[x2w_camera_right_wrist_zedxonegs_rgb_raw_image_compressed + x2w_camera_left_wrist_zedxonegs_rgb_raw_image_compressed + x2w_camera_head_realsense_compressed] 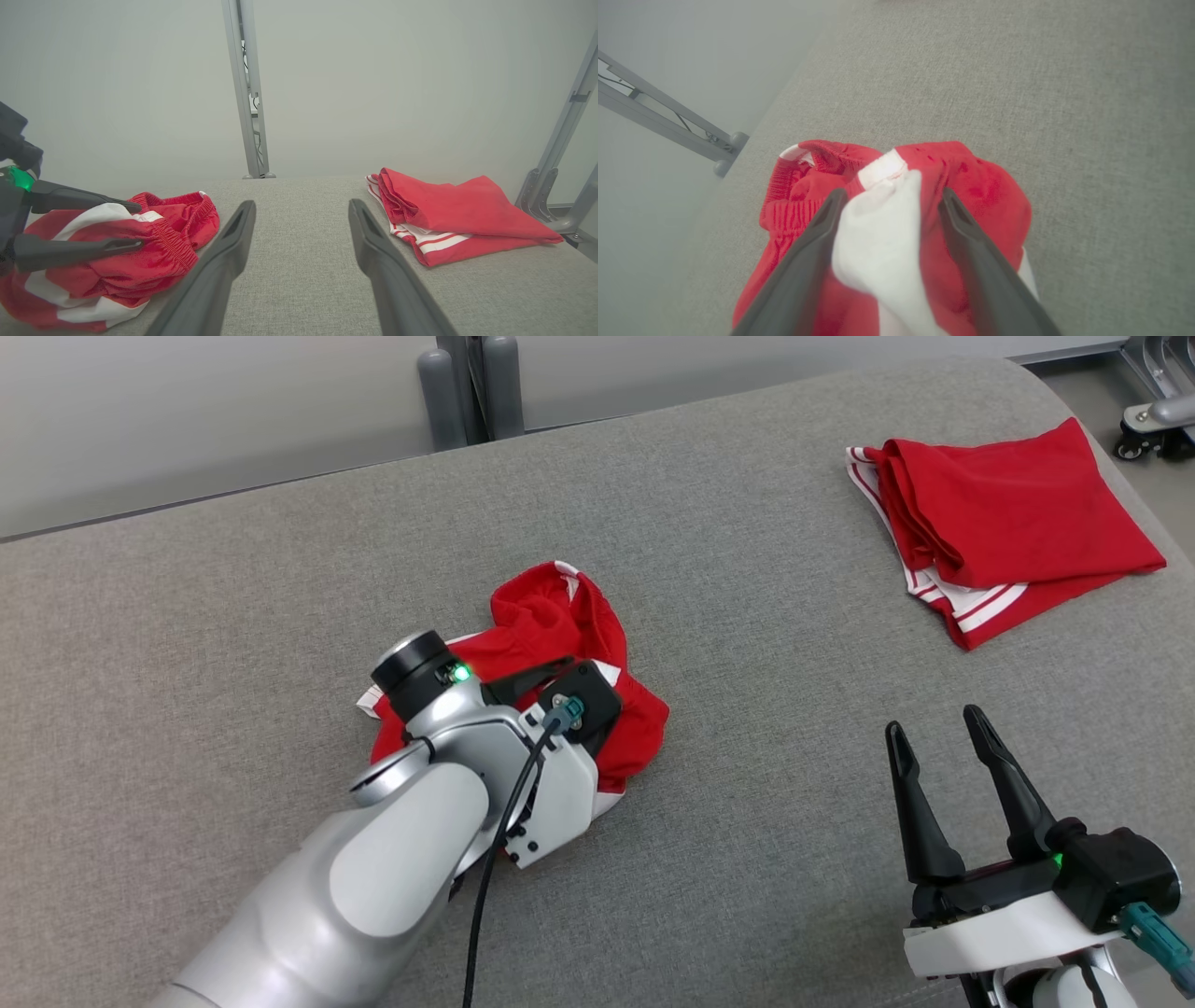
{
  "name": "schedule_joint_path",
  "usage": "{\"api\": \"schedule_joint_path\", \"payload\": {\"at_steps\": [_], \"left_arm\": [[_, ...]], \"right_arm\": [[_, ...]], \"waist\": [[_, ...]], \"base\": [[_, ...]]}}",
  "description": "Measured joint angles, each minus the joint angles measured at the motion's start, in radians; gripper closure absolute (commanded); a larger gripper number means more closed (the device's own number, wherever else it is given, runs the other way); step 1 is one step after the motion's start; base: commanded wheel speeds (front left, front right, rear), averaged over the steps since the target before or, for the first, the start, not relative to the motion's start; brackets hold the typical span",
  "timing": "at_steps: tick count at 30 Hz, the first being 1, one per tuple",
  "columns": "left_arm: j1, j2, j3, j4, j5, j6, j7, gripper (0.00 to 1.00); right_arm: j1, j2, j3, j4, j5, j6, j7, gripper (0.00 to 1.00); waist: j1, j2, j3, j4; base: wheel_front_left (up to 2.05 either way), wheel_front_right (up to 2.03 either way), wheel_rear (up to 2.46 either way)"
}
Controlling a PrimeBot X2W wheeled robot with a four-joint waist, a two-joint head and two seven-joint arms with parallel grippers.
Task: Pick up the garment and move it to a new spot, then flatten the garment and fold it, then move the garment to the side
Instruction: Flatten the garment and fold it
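The left hand (893,195), fingers spread, straddles a white fold of the crumpled red garment (546,616) beneath it.

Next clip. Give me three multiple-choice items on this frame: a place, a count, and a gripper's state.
1. Where on the grey surface does the folded garment lie? A. far right B. centre C. near left
2. How many red garments lie there? A. one B. two C. three
3. How do the fingers of the left gripper stand? A. shut, empty B. open around the crumpled garment's white fold C. shut on the folded garment
Key: 1 A, by the far right edge. 2 B, one crumpled, one folded. 3 B, the fingers stand apart with the fold between them.
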Motion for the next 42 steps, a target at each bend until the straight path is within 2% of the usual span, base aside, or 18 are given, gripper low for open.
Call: {"api": "schedule_joint_path", "payload": {"at_steps": [1,2,3,4,5,8,12,18,20,22,25,29,32,39,40,41,42], "left_arm": [[-0.008,0.002,-0.004,0.004,0.000,0.000,-0.001,0.11],[-0.015,0.002,-0.002,0.005,0.001,0.002,-0.013,0.11],[-0.020,-0.001,0.005,0.005,0.001,0.016,-0.030,0.49],[-0.023,-0.005,0.010,0.006,0.001,0.027,-0.045,0.82],[-0.023,-0.010,0.016,0.008,-0.002,0.038,-0.061,1.00],[-0.017,-0.039,0.061,0.012,-0.045,0.078,-0.137,1.00],[-0.017,-0.060,0.110,0.000,-0.085,0.109,-0.217,1.00],[-0.042,-0.095,0.185,-0.078,-0.228,0.137,-0.375,1.00],[-0.052,-0.094,0.190,-0.128,-0.311,0.159,-0.402,1.00],[-0.071,-0.096,0.174,-0.190,-0.390,0.202,-0.422,1.00],[-0.102,-0.099,0.171,-0.273,-0.495,0.299,-0.446,1.00],[-0.102,-0.099,0.159,-0.263,-0.517,0.419,-0.451,1.00],[-0.040,-0.083,0.179,-0.235,-0.521,0.466,-0.451,1.00],[0.208,0.019,0.293,-0.263,-0.557,0.571,-0.455,1.00],[0.242,0.025,0.314,-0.273,-0.557,0.582,-0.455,0.91],[0.272,0.027,0.337,-0.285,-0.556,0.590,-0.457,0.60],[0.296,0.028,0.358,-0.297,-0.547,0.594,-0.457,0.00]], "right_arm": [[-0.002,0.000,0.002,0.000,0.000,0.000,0.000,0.00],[-0.004,0.000,0.002,0.001,0.000,0.000,0.000,0.00],[-0.007,0.000,0.003,0.001,0.000,0.000,0.000,0.00],[-0.010,0.000,0.004,0.002,0.000,0.000,0.000,0.00],[-0.010,0.000,0.004,0.002,0.000,0.000,0.000,0.00],[-0.010,0.000,0.006,0.005,0.002,0.000,0.000,0.00],[-0.009,0.000,0.005,0.007,0.003,0.000,0.000,0.00],[0.002,0.000,0.005,0.012,0.003,0.000,0.000,0.00],[0.004,0.000,0.010,0.017,0.002,0.000,0.000,0.00],[0.004,0.000,0.014,0.021,0.000,0.000,0.000,0.00],[0.005,0.000,0.017,0.024,-0.001,0.000,0.000,0.00],[0.009,0.000,0.016,0.025,-0.004,0.000,0.000,0.00],[0.015,0.000,0.012,0.023,-0.006,0.000,0.000,0.00],[0.042,0.000,-0.001,0.015,-0.005,0.000,0.000,0.00],[0.046,0.000,0.000,0.016,-0.005,0.000,0.000,0.00],[0.048,0.000,0.001,0.016,-0.005,0.000,0.000,0.00],[0.048,0.000,0.001,0.016,-0.005,0.000,0.000,0.00]], "waist": [[0.0000,0.0000,0.001,0.000],[0.0000,0.0000,0.001,-0.001],[0.0000,0.0000,0.001,-0.002],[0.0000,0.0000,0.000,-0.003],[0.0000,0.0000,-0.001,-0.004],[0.0000,0.0000,-0.008,-0.008],[0.0001,0.0000,-0.015,-0.010],[0.0000,0.0000,-0.032,0.001],[0.0000,0.0000,-0.040,0.007],[0.0000,0.0000,-0.048,0.011],[0.0000,0.0000,-0.057,0.019],[0.0000,0.0000,-0.067,0.033],[0.0000,0.0000,-0.071,0.045],[0.0000,0.0000,-0.077,0.075],[0.0000,0.0000,-0.077,0.079],[0.0000,0.0000,-0.078,0.083],[0.0000,0.0000,-0.078,0.087]], "base": [[0.00,0.00,0.00],[0.00,0.00,0.00],[0.00,0.00,0.00],[0.00,0.00,0.00],[0.00,0.00,0.00],[0.00,0.00,0.00],[0.00,0.00,0.00],[0.00,0.00,0.00],[0.00,0.00,0.00],[0.00,0.00,0.00],[0.00,0.00,0.00],[0.00,0.00,0.00],[0.00,0.00,0.00],[0.00,0.00,0.00],[0.00,0.00,0.00],[0.00,0.00,0.00],[0.00,0.00,0.00]]}}
